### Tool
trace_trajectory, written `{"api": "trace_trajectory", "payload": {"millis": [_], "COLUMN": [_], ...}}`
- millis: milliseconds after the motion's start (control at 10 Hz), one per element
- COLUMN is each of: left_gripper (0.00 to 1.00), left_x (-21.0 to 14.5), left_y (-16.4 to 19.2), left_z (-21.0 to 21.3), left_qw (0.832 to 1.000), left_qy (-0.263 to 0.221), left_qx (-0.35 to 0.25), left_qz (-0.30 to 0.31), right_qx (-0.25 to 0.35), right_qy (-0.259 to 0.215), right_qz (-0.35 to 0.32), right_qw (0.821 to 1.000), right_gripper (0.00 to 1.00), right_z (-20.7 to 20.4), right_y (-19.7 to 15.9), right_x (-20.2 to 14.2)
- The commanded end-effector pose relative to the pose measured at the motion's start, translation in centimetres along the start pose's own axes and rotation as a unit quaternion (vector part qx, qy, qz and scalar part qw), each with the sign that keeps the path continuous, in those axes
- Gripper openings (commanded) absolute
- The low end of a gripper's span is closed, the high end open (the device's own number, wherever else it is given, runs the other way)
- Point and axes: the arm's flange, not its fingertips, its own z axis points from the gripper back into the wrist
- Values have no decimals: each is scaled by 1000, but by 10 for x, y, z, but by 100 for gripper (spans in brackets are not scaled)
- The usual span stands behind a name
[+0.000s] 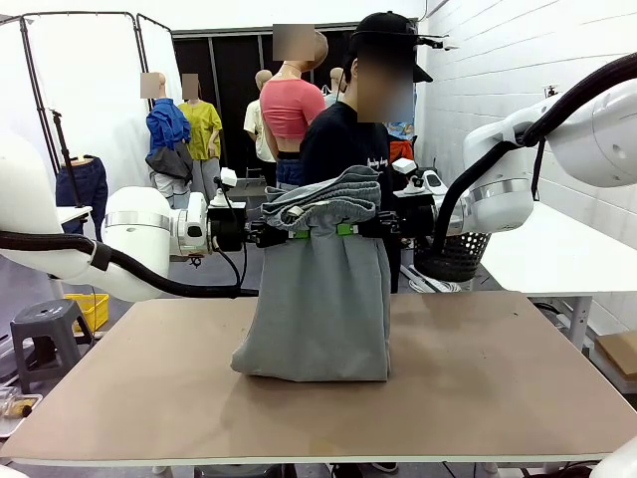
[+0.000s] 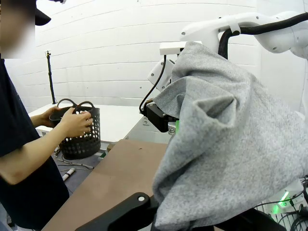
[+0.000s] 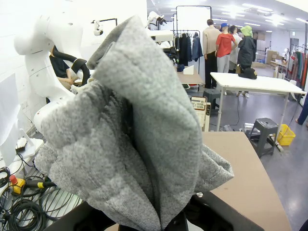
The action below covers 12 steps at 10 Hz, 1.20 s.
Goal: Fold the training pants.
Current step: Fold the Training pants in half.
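The light grey training pants [image 1: 318,299] hang between my two grippers above the brown table [image 1: 498,368], and their lower end rests bunched on the tabletop. My left gripper [image 1: 297,234] is shut on the top edge from the left. From the right, my right gripper [image 1: 347,229] is shut on the same edge, close beside it. A fold of waistband flops over both sets of fingers. In the left wrist view the training pants [image 2: 231,144] cover my own fingers. They also drape over my fingers in the right wrist view as training pants [image 3: 134,144].
A person in a dark top stands behind the pants at the far side, both hands holding a black mesh basket [image 2: 79,134] in the air beside the white side table [image 1: 557,259]. A grey stool [image 1: 45,334] and a yellow crate [image 1: 90,309] stand left of the table.
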Motion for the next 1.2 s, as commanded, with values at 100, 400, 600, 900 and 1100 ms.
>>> {"api": "trace_trajectory", "payload": {"millis": [100, 400, 600, 900, 1100], "left_gripper": [0, 0, 0, 0, 0], "left_x": [3, 3, 3, 3, 0], "left_y": [-2, -2, -2, -2, 0], "left_z": [-1, -1, -1, -1, 0], "left_qw": [1000, 1000, 1000, 1000, 1000], "left_qy": [3, 3, 3, 3, 0], "left_qx": [-1, -1, -1, -1, 0], "left_qz": [-9, -9, -9, -9, 0], "right_qx": [2, 2, 2, 2, 0], "right_qy": [-2, -2, -2, -2, 0], "right_qz": [3, 3, 3, 3, 0], "right_qw": [1000, 1000, 1000, 1000, 1000], "right_gripper": [0, 0, 0, 0, 0], "right_z": [0, 0, 0, 0, 0], "right_y": [2, 2, 2, 2, 0], "right_x": [0, 0, 0, 0, 0]}}
